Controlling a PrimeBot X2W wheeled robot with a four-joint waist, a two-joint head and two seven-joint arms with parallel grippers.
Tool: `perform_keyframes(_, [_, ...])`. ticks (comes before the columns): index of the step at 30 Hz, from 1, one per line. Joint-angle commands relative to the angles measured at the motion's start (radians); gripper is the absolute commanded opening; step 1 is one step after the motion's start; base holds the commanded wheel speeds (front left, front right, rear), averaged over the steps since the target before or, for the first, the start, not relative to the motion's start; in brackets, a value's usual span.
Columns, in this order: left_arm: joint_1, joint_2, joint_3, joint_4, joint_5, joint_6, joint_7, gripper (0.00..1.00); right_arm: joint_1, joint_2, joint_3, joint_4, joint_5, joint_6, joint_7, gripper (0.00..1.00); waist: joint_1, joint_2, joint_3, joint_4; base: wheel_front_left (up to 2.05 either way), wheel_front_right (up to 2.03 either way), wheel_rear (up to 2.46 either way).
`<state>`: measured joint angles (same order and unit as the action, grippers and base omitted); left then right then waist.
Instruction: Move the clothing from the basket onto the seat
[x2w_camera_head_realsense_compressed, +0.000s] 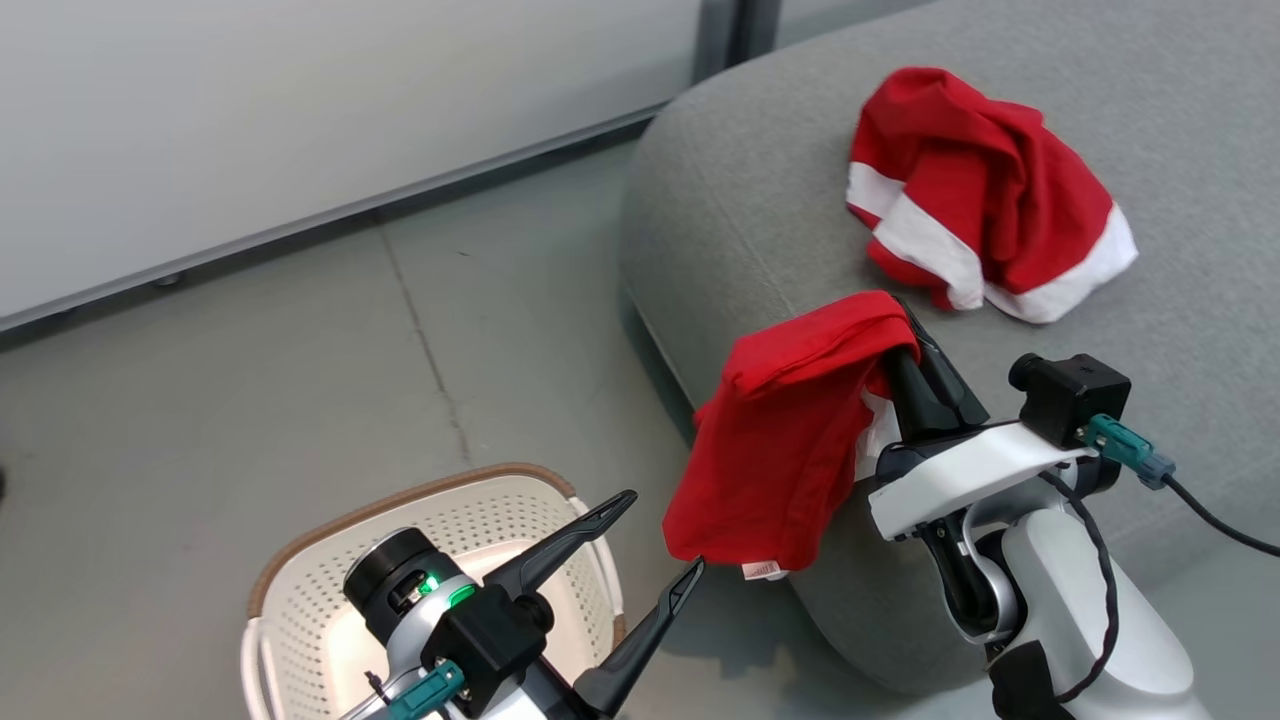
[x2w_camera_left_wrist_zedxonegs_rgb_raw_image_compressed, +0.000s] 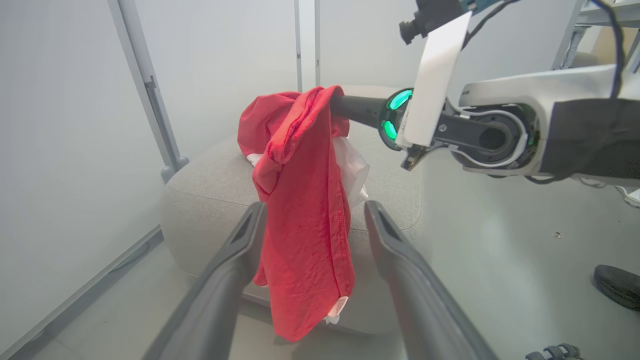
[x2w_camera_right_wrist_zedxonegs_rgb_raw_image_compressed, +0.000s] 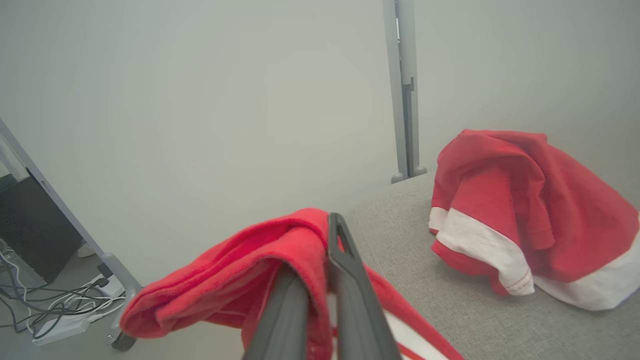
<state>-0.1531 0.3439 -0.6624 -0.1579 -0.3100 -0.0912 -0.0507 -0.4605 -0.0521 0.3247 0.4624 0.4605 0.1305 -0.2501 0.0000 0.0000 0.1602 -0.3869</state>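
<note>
Red garment (x2w_camera_head_realsense_compressed: 780, 450) hangs lengthwise down beside the seat's (x2w_camera_head_realsense_compressed: 1150, 100) near edge, clamped at its top by the right jaws; left jaws gape empty, short of the seat.

Our left hand (x2w_camera_head_realsense_compressed: 663, 530) sits low at the lower left of the head view. Its two dark fingers (x2w_camera_head_realsense_compressed: 560, 545) are spread wide apart and point up and to the right. Our right arm (x2w_camera_head_realsense_compressed: 1060, 590) rises from the lower right, pale forearm angled up and forward. Our right hand (x2w_camera_head_realsense_compressed: 915, 335) has its fingers pressed together, pinching a red garment (x2w_camera_head_realsense_compressed: 780, 440) that drapes over them.
</note>
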Motion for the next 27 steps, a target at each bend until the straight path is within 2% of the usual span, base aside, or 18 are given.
perform_keyframes(1, [-0.019, 0.011, 0.001, -0.006, -0.003, -0.003, 0.003, 1.0, 0.008, -0.002, -0.008, -0.009, -0.006, 0.001, -0.008, 0.0, 0.0, 0.0, 0.031, -0.044, 0.0, 0.0, 0.0])
perform_keyframes(11, [-0.054, 0.028, 0.001, -0.022, 0.002, -0.002, 0.02, 1.0, -0.026, -0.001, -0.06, -0.063, 0.002, 0.0, -0.012, 0.0, 0.0, 0.0, 0.103, -0.122, 0.0, 0.0, 0.0])
perform_keyframes(17, [-0.105, 0.035, 0.019, -0.04, 0.012, 0.001, 0.026, 1.0, -0.147, -0.008, -0.174, -0.129, -0.018, 0.001, -0.016, 0.0, 0.0, 0.0, 0.138, -0.135, 0.0, 0.0, 0.0])
perform_keyframes(23, [-0.173, 0.037, 0.032, -0.061, 0.024, -0.003, 0.033, 1.0, -0.345, -0.065, -0.308, -0.178, -0.042, 0.001, -0.015, 0.0, 0.0, 0.0, 0.176, -0.114, 0.0, 0.0, 0.0])
perform_keyframes(27, [-0.209, 0.041, 0.028, -0.071, 0.03, -0.007, 0.038, 1.0, -0.484, -0.123, -0.385, -0.142, -0.047, 0.0, -0.002, 0.0, 0.0, 0.0, 0.21, -0.081, 0.0, 0.0, 0.0])
